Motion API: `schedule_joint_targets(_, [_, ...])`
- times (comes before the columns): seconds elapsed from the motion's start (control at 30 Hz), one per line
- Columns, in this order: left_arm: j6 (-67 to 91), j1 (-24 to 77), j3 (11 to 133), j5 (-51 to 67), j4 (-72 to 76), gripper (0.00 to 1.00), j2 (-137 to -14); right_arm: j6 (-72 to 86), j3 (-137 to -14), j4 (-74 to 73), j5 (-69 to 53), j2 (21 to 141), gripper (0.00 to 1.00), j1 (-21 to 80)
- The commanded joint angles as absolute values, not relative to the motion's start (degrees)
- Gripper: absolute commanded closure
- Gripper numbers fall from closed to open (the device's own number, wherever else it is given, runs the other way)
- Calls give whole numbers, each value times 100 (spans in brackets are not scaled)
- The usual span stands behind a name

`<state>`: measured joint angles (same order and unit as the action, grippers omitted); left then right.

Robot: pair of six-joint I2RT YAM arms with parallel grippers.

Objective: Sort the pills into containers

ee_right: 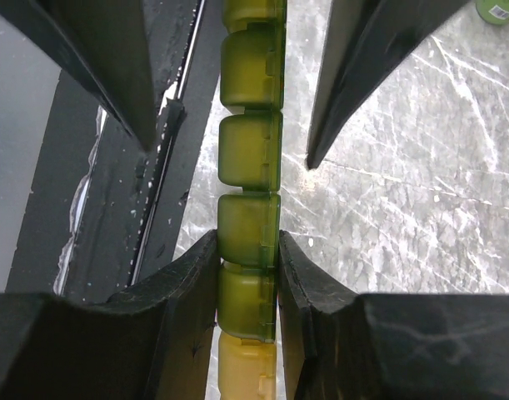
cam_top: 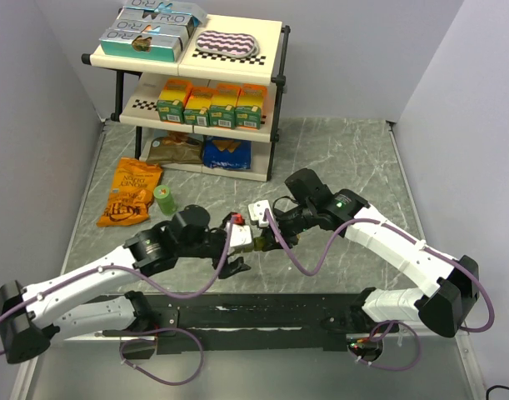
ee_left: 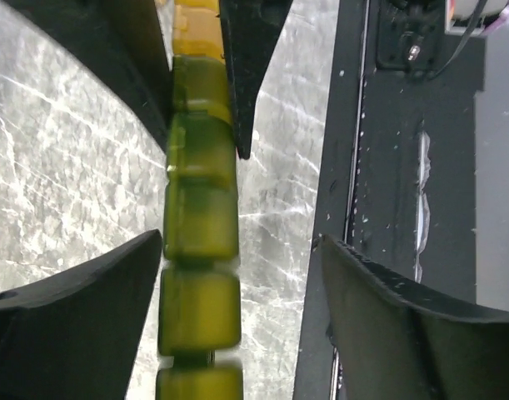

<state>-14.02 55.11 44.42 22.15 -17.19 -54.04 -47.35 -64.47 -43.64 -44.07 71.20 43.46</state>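
The containers are one narrow strip of green-to-yellow lidded compartments, held above the marble table between both arms in the top view. My right gripper is shut on the strip near its yellow end, pads against both sides. It shows in the top view. My left gripper is open around the strip: its left finger touches the strip, its right finger stands well apart. It also shows in the top view. All lids visible are shut. No loose pills show.
A green cylindrical bottle and an orange snack bag lie at the left. A three-tier shelf with boxes stands at the back. A black rail runs along the near edge.
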Motion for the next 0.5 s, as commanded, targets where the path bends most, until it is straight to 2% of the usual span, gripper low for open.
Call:
schedule_joint_targets(0.0, [-1626,5722,4930,1688,-1837,27,-5773,-4667,-6434,-4228,-4614,6970,100,4324])
schedule_joint_targets(0.1, [-1547,5757,4992,1705,-1785,37,-5827,-4685,-6372,-4201,-4562,6917,100,4333])
schedule_joint_targets(0.17, [-1512,5757,4975,1697,-1714,39,-5792,-4685,-6320,-4175,-4561,6908,100,4324])
schedule_joint_targets(0.37, [-1459,5748,4948,1504,-1696,73,-5757,-4685,-6302,-4175,-4597,6864,100,4324])
schedule_joint_targets(0.4, [-1424,5757,4957,1459,-1714,89,-5783,-4693,-6302,-4175,-4623,6864,100,4324])
schedule_joint_targets(0.43, [-1406,5748,4966,1424,-1731,98,-5809,-4685,-6302,-4166,-4640,6847,100,4333])
schedule_joint_targets(0.47, [-1380,5748,4966,1363,-1731,99,-5810,-4693,-6302,-4183,-4641,6855,100,4324])
